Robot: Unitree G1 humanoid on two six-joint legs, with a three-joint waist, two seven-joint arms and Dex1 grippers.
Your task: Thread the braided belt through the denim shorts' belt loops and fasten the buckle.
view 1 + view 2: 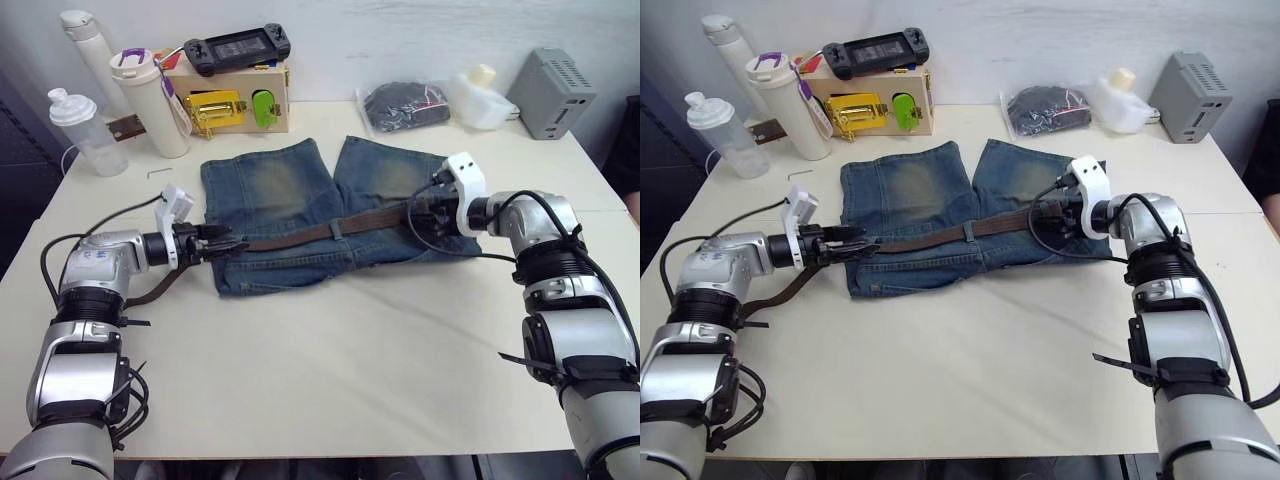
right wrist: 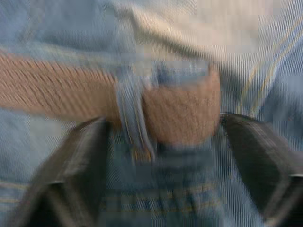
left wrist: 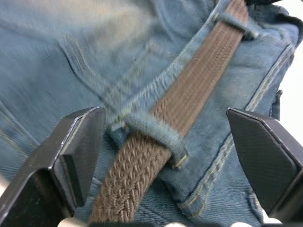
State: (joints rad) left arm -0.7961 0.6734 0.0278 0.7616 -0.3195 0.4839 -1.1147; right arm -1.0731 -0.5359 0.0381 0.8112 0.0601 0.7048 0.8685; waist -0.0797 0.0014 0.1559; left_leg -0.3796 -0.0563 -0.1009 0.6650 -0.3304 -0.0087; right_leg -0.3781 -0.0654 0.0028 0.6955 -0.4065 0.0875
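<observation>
- The denim shorts (image 1: 330, 215) lie flat on the bench (image 1: 330, 350), waistband towards the robot, between the two grippers.
- The braided belt (image 1: 300, 236) runs along the waistband, already under a belt loop (image 3: 156, 135) just ahead of the left gripper (image 1: 225, 246) and under another midway along; its loose tail trails off behind that gripper.
- The left gripper is wide open and holds nothing, one finger on each side of the strap.
- The right gripper (image 1: 1048, 214) also has its fingers spread, empty, with the belt's end (image 2: 182, 113) poking through a loop (image 2: 130, 118) between them.
- Judged step: drawing the belt on through.
- To do it well, pinch the strap alone, not the denim, close to the loop.
- Pull along the waistband, flat and slow, so the loops do not bunch.
- The buckle's place I cannot tell.
</observation>
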